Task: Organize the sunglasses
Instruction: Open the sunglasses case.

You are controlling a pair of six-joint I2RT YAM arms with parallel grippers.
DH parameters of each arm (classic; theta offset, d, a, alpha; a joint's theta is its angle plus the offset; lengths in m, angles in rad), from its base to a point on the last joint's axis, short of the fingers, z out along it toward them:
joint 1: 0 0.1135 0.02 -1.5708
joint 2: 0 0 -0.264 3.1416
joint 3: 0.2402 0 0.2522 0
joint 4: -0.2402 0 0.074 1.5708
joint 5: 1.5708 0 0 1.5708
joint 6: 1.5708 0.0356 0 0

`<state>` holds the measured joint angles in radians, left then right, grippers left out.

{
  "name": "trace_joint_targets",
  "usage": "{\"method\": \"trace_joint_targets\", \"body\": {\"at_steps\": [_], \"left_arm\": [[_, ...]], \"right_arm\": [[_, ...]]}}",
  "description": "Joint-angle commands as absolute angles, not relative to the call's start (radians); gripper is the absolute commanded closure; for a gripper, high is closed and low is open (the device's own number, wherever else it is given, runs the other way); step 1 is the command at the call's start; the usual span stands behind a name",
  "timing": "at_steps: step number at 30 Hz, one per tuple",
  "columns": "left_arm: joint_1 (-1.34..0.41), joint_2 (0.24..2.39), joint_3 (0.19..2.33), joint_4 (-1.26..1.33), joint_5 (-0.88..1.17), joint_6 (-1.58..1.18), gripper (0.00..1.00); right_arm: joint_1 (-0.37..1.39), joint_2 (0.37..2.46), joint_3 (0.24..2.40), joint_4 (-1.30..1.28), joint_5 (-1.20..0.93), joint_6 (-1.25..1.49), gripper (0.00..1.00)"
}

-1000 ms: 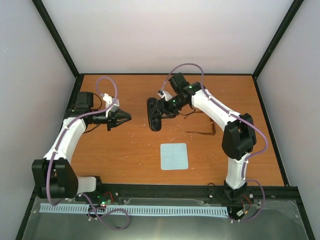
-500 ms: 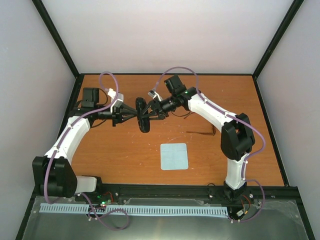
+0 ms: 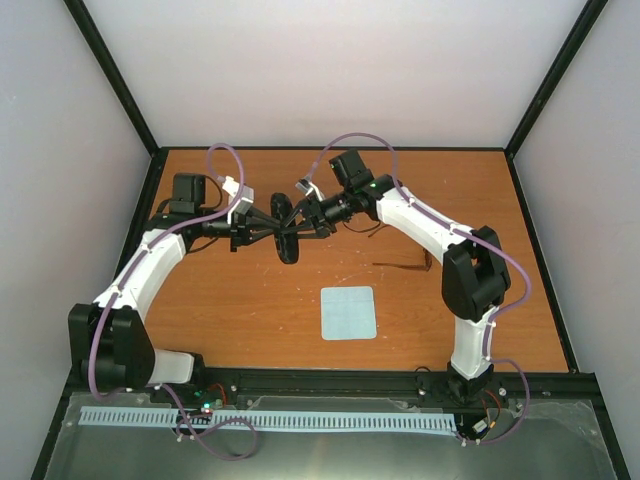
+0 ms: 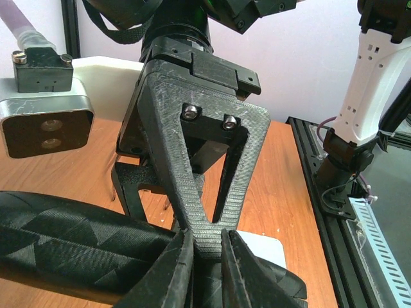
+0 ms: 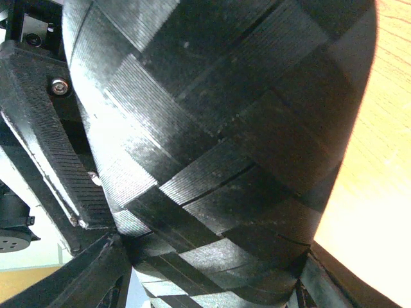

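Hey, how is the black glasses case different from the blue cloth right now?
The glasses case is black and oblong; the cloth is pale blue and square. The case is up on edge, gripped by the right gripper with the left gripper at it; the cloth lies flat on the table, untouched. The case looks bulky, the cloth thin. Both show one plain colour.

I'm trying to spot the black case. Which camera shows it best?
The top external view: the whole glasses case shows there, between the left claw and right claw. The left wrist view catches only part; the right wrist view is filled by its textured shell.
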<state>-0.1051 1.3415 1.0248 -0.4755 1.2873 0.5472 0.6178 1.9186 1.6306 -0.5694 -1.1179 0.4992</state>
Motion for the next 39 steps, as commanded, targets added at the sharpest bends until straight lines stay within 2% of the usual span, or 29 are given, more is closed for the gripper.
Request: {"method": "trace_joint_targets", "body": {"at_steps": [1,12,39], "left_arm": [[-0.121,1.362,1.033,-0.475,1.236,0.566,0.84],[-0.122,1.373,0.982,-0.553,1.144,0.691,0.86],[-0.122,1.398,0.920,-0.558,1.060,0.755,0.86]], "right_arm": [[0.627,1.841,1.635,-0.510,-1.192,0.500,0.97],[0.627,1.799,1.634,-0.508,-1.213,0.500,0.97],[0.598,1.705,1.608,-0.457,-1.239,0.546,0.97]]}}
